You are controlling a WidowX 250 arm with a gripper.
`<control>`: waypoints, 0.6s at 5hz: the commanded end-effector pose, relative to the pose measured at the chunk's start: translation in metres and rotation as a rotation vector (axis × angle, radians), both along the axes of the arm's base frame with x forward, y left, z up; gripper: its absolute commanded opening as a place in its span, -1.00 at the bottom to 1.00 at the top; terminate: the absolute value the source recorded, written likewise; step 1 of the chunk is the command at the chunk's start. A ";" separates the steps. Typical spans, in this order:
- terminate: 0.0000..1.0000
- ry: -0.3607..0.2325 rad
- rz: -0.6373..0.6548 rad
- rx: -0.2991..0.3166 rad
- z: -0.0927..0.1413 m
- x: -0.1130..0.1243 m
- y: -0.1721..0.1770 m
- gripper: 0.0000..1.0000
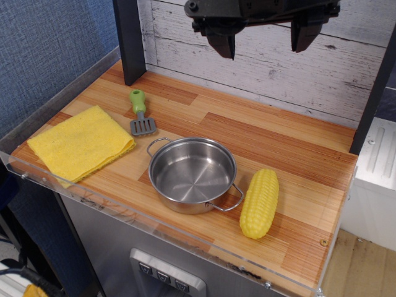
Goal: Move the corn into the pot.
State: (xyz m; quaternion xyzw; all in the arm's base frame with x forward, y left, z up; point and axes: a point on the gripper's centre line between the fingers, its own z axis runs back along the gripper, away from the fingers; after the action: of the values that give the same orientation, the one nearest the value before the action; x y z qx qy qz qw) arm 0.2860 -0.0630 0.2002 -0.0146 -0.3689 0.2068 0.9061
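Observation:
The yellow corn (260, 203) lies on the wooden tabletop near the front right, just right of the pot and close to its right handle. The shiny steel pot (192, 174) stands empty at the front middle, with wire loop handles at its left and right. My gripper (266, 43) hangs high above the table at the top of the view, well above and behind the pot and corn. Its two dark fingers are spread apart and hold nothing.
A folded yellow cloth (82, 143) lies at the front left. A small spatula with a green handle (141, 112) lies behind the pot. A dark post (129, 40) stands at the back left. A clear raised lip (185, 232) runs along the table's front edge.

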 end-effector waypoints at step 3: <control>-1.00 0.041 -0.046 -0.036 -0.010 -0.015 -0.028 1.00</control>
State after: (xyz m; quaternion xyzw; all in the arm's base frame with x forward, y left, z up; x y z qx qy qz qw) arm 0.2682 -0.0932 0.1820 -0.0312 -0.3346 0.1891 0.9227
